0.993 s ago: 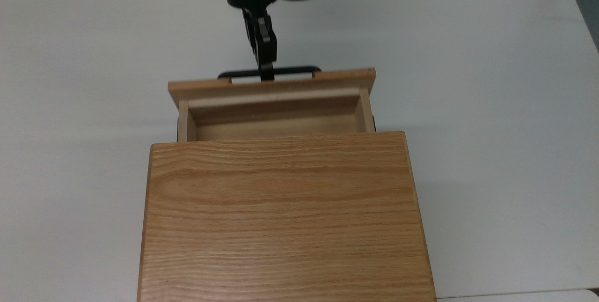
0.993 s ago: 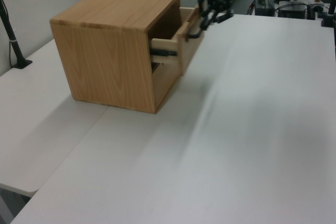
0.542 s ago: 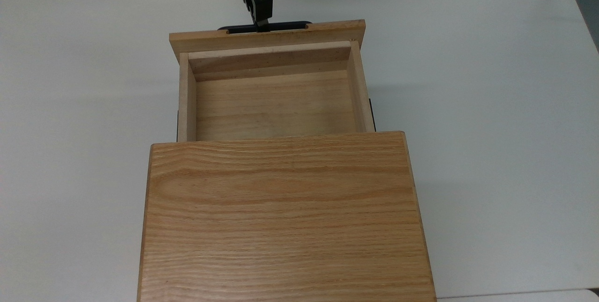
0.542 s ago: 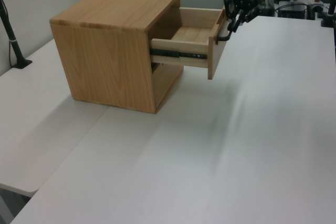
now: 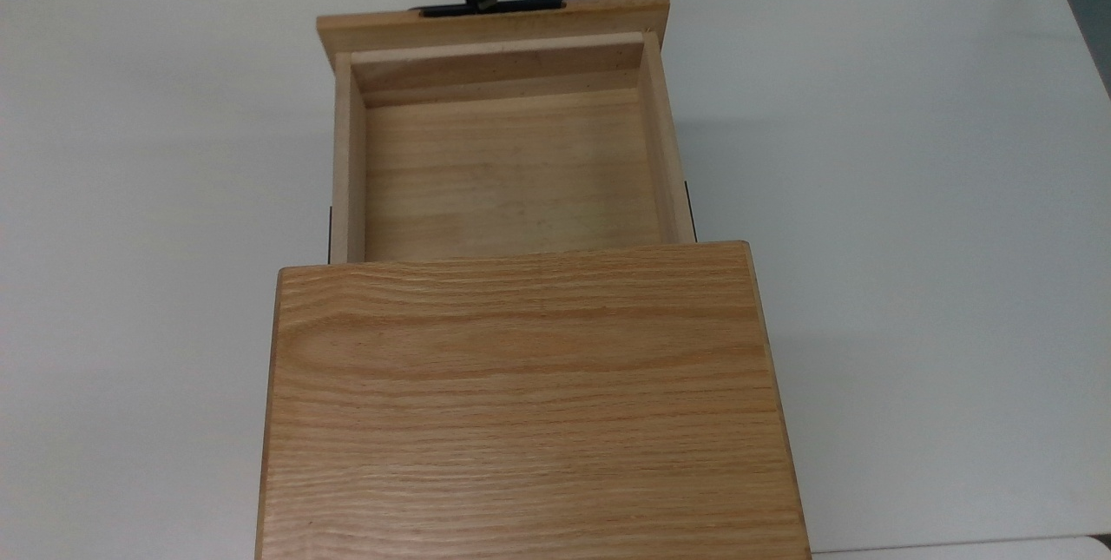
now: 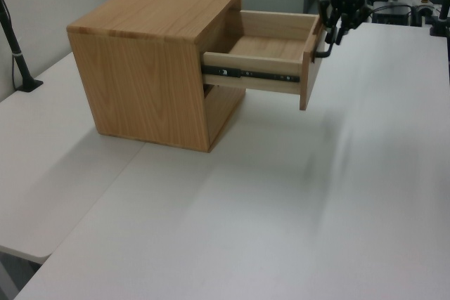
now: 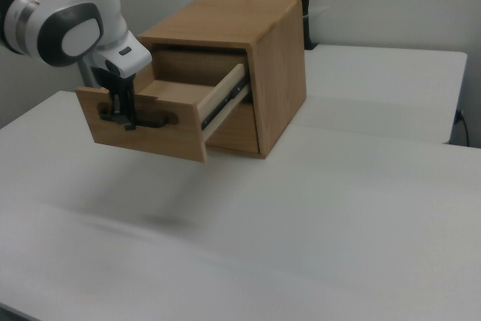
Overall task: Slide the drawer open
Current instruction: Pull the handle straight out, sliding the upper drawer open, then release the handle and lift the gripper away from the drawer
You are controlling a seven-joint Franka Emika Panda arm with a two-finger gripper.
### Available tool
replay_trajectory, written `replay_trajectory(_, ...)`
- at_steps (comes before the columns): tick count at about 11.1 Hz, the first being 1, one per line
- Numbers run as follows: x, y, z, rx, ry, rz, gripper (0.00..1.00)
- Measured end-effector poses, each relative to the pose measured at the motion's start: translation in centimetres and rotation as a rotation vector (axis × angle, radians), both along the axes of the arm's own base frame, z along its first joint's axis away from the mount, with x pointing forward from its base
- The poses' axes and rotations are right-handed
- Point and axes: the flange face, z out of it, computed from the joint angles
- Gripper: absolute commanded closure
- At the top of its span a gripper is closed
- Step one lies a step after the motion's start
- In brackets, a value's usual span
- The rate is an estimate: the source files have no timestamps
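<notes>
Right view, left to right: my gripper (image 7: 120,116) is opening around the long thin black metal bar handle (image 7: 143,120), whose long axis runs across the front panel. The light oak wooden box drawer (image 7: 161,122) stands well out from the larger oak cabinet (image 7: 278,73) on the white desk (image 7: 338,208), riding black side rails (image 6: 256,74). Judgement: travel nearly complete; nothing obstructs the pull line.

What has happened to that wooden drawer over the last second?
The gripper, still on the black handle, has pulled the drawer much farther out of the cabinet, toward the top view's upper edge. The cabinet has not shifted on the table.
</notes>
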Motion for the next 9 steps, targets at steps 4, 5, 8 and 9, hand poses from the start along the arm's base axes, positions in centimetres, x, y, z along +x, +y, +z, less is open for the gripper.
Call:
replay_trajectory(4, -1.4, 0.4, 2.1, -0.032, -0.009, 0.221, 0.00)
replay_trajectory(5, -1.8, 0.3, 2.8, -0.045, -0.003, 0.327, 0.00)
replay_trajectory(8, -2.8, -1.0, 5.8, -0.132, -0.014, 0.759, 0.00)
replay_trajectory(9, -3.0, -1.7, 7.1, -0.191, -0.022, 0.862, 0.00)
